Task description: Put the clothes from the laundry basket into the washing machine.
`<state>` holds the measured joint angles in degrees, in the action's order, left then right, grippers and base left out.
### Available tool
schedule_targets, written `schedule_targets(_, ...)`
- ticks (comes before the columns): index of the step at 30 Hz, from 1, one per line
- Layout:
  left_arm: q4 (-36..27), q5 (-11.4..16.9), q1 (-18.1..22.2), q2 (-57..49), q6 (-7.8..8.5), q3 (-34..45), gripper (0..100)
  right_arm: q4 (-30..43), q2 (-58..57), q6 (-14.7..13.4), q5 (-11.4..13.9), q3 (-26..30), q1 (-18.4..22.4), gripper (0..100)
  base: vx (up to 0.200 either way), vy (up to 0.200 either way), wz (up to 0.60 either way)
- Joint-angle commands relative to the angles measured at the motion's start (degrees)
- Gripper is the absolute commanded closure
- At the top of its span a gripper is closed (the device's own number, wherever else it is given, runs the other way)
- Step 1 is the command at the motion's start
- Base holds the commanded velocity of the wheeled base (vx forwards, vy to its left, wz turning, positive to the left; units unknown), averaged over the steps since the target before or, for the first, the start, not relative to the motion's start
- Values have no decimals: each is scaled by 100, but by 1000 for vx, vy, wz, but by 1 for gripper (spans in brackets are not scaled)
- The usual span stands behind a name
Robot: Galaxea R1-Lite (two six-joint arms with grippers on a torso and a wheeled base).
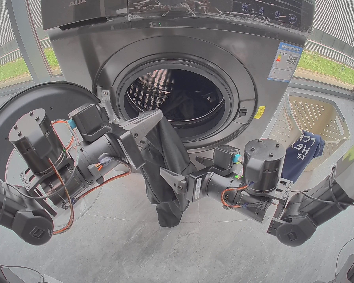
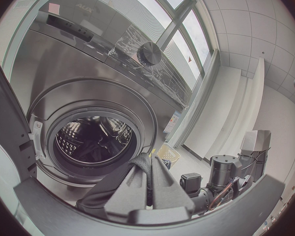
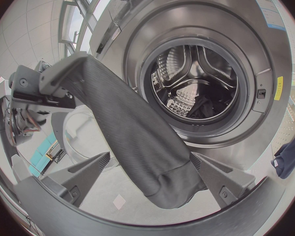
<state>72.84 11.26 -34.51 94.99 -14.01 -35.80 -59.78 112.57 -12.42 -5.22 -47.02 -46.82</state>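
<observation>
Pinching a dark garment (image 1: 165,166) (trousers, perhaps), left gripper (image 1: 158,115) dangles it through the splayed right gripper (image 3: 149,157).

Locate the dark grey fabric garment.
Head view centre: the dark grey fabric garment hangs from the shut left claw, just before the grey washing machine's open drum.

Grey front-loading washing machine (image 1: 208,40), its round door (image 1: 47,99) swung open to the left. A dark garment (image 1: 165,166) hangs limp before the drum mouth, pinched at its top by the left tool (image 1: 157,116). More dark clothing (image 3: 206,105) lies inside the drum. To the right, a navy shirt (image 1: 303,154) drapes over the rim of a beige laundry basket (image 1: 334,118).
</observation>
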Motion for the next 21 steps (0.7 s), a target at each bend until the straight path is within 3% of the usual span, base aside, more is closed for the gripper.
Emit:
schedule_targets(1, 11, -1, -3, -42, -6, 12, 100, 10, 107, 29, 3, -27, 253, 0, 0, 0, 0)
schedule_targets(10, 37, 7, -12, -59, -6, 56, 100, 72, -24, 188, 12, -62, 719, 0, 0, 0, 0)
schedule_targets(21, 46, 51, -21, -103, -6, 214, 100, 107, 28, 188, 3, -536, 745, 0, 0, 0, 0)
